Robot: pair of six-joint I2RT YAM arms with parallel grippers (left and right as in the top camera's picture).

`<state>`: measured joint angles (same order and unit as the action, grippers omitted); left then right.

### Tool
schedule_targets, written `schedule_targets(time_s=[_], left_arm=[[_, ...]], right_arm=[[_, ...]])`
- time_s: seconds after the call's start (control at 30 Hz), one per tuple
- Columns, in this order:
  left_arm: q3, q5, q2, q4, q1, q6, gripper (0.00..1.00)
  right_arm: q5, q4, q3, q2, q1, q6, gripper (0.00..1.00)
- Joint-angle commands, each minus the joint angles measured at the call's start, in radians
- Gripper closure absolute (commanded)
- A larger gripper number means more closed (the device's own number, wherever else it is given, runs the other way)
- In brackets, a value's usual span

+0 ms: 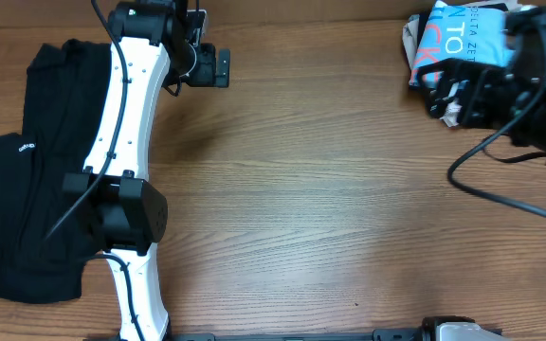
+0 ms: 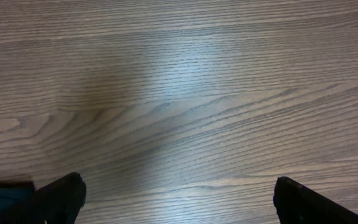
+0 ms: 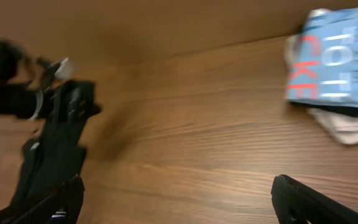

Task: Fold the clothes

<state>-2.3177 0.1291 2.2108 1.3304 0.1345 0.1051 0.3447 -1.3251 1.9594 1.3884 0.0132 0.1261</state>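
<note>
The light blue T-shirt point(image 1: 453, 43), with white and orange lettering facing up, lies folded at the far right of the table on top of a pale garment. It also shows at the upper right of the right wrist view point(image 3: 340, 62). My right gripper point(image 1: 451, 95) is just in front of the shirt, open and empty, with only bare wood between its fingers point(image 3: 178, 202). My left gripper point(image 1: 218, 68) is at the far left-centre, well away from the shirt. It is open and empty above bare wood point(image 2: 178, 199).
A pile of black clothes point(image 1: 36, 170) lies at the left edge, partly under my left arm point(image 1: 126, 142); it also shows in the right wrist view point(image 3: 48, 155). A whitish garment point(image 3: 347, 127) sticks out from under the blue shirt. A black cable point(image 1: 500, 189) loops at the right.
</note>
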Motion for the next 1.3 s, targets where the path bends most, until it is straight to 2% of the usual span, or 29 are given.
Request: schedule_targets(time_s=[0.0,0.2,0.33,0.37,0.4,0.5,0.57,0.87,0.93,1.07,1.27], left_arm=[[-0.021,-0.006,-0.007,-0.002,-0.01,0.014,0.0],[-0.021,-0.006,-0.007,-0.002,-0.01,0.014,0.0],[-0.021,-0.006,-0.007,-0.002,-0.01,0.014,0.0],[-0.021,-0.006,-0.007,-0.002,-0.01,0.014,0.0],[-0.021,-0.006,-0.007,-0.002,-0.01,0.014,0.0],[-0.021,-0.006,-0.007,-0.002,-0.01,0.014,0.0],[-0.021,-0.006,-0.007,-0.002,-0.01,0.014,0.0],[-0.021,-0.006,-0.007,-0.002,-0.01,0.014,0.0],[-0.021,-0.006,-0.007,-0.002,-0.01,0.014,0.0],[-0.021,-0.006,-0.007,-0.002,-0.01,0.014,0.0],[-0.021,-0.006,-0.007,-0.002,-0.01,0.014,0.0]], right_arm=[[-0.011,0.003,0.011,0.008,0.038,0.007,0.0],[-0.002,0.048,0.009,0.038,0.038,0.008,0.0],[-0.004,0.212,-0.042,0.073,0.043,0.007,0.0],[-0.004,0.33,-0.1,0.073,0.054,0.004,0.0],[-0.004,0.373,-0.121,0.071,0.058,0.004,0.0],[-0.024,0.649,-0.289,0.042,0.087,0.004,0.0],[-0.057,0.859,-0.484,-0.022,0.097,0.004,0.0],[-0.135,1.317,-1.15,-0.383,0.061,0.005,0.0],[-0.134,1.472,-1.421,-0.558,0.001,0.053,0.0],[-0.134,1.598,-1.679,-0.754,-0.049,0.111,0.0],[-0.154,1.604,-1.888,-0.978,-0.056,0.106,0.0]])
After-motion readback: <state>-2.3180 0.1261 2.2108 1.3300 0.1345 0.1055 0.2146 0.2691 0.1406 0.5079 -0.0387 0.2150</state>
